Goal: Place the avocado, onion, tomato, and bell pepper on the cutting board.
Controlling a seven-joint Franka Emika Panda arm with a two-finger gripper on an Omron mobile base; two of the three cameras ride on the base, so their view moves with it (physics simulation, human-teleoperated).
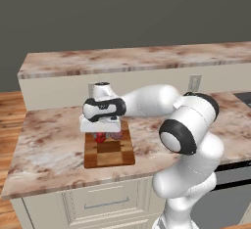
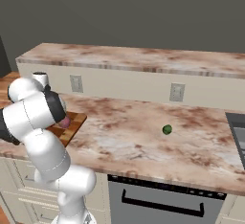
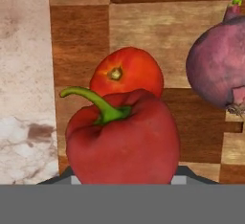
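Observation:
The red bell pepper (image 3: 122, 141) with its green stem sits between my jaws, right above the wooden cutting board (image 1: 109, 155). My gripper (image 1: 101, 132) is shut on it, and the pepper hides most of the fingers. Just behind the pepper the glossy tomato (image 3: 127, 72) rests on the board. The purple onion (image 3: 217, 65) lies on the board to the right of them, and it also peeks out past my arm as the onion (image 2: 65, 121). The small dark green avocado (image 2: 166, 129) lies alone on the counter, far to the right of the board.
The marble counter (image 1: 49, 145) surrounds the board, with a raised ledge and wall outlets (image 2: 177, 92) behind. A sink edge (image 2: 237, 132) lies at the far right. My white arm (image 1: 147, 101) reaches across the counter above the board.

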